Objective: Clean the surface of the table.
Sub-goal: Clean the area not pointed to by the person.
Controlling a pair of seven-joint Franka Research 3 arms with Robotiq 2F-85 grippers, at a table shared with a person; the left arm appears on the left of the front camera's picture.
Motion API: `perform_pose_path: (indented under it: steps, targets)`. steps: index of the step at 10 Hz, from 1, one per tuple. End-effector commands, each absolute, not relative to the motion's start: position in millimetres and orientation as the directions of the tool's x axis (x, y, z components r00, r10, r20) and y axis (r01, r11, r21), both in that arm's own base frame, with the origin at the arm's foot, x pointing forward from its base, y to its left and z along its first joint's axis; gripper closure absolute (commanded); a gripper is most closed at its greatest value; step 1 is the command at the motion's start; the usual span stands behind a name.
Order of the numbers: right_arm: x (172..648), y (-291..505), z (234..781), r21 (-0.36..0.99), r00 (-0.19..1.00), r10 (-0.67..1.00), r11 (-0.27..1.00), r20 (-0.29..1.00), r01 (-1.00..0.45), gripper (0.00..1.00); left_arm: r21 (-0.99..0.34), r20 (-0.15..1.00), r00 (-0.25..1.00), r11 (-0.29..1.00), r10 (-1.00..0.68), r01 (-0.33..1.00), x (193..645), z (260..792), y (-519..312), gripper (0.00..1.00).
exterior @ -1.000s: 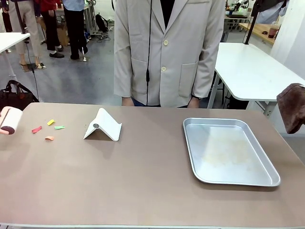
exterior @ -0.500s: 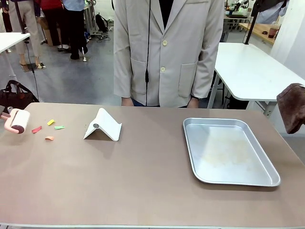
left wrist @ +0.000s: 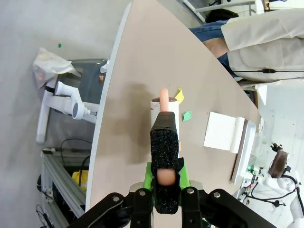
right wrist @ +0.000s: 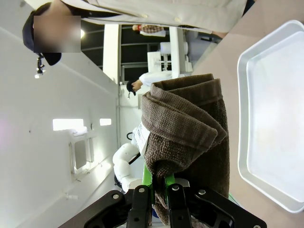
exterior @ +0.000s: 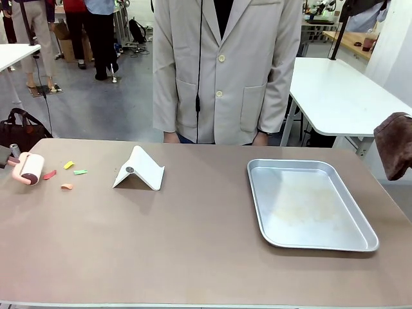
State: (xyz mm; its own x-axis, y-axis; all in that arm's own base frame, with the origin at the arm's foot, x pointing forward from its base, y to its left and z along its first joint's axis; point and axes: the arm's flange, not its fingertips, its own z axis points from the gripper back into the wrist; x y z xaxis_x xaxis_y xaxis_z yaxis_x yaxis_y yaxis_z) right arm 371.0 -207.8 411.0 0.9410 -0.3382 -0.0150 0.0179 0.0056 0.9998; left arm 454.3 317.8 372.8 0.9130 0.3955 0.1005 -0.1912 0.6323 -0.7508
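Left pincer (left wrist: 165, 137): closed on the pink handle of a lint roller (exterior: 29, 168), whose white roll sits just past its fingertips, low over the left end of the table (exterior: 193, 244). Whether the roll touches the top cannot be confirmed. A red paper scrap (exterior: 49, 174) lies just beyond the roll, with a yellow scrap (exterior: 69, 165), a green scrap (exterior: 80, 172) and an orange scrap (exterior: 67, 187) a little farther from the pincer, and a white folded stand (exterior: 138, 170) beyond those. Right pincer (right wrist: 159, 183): clamped on a brown cloth (right wrist: 185, 128), which hangs bunched around its fingers off the table's right end. A metal tray (exterior: 313, 163) rests on the table near this pincer — between it and the stand. A person (exterior: 222, 64) stands at the far edge, opposite both pincers.
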Motion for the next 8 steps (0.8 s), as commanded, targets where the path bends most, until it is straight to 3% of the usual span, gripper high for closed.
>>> perform_pose_path:
  steps: [1, 8]
  targets:
    - [369.8, -207.5, 417.2, 0.999, 0.940, -0.339, 0.006, -0.032, 0.036, 0.89, -0.722, 0.123, 0.899, 0.660, 0.420, -0.210, 453.7, 370.2, 311.9, 0.97]
    - [369.8, -207.5, 417.2, 0.999, 0.940, -0.339, 0.006, -0.032, 0.036, 0.89, -0.672, 0.123, 0.928, 0.718, 0.351, -0.182, 455.1, 351.4, 289.2, 0.97]
